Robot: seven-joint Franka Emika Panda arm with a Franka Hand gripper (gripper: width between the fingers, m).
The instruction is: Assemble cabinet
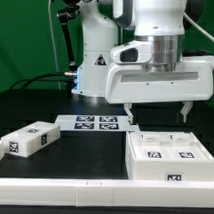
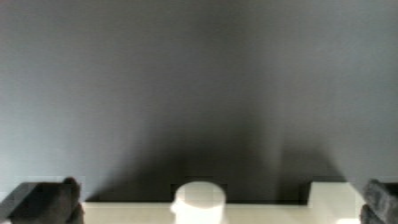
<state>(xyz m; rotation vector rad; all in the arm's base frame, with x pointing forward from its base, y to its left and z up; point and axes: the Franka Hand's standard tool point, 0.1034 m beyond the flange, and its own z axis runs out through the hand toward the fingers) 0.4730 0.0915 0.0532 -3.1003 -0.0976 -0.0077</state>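
Behind the long white bar, the cabinet (image 1: 168, 157) sits on the dark surface (image 1: 85, 154) at the exterior view's right, tagged panels up. Just above it hangs the hand (image 1: 157, 109), fingers spread wide, holding nothing. A smaller white block (image 1: 29, 140) lies well apart at the left. The blurred wrist view perhaps shows the cabinet's rim.

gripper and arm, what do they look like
The gripper has a white boxy body with a darker seam across it and two thin pale fingers. The arm is glossy white with rounded links. Its white base carries a triangle sticker.
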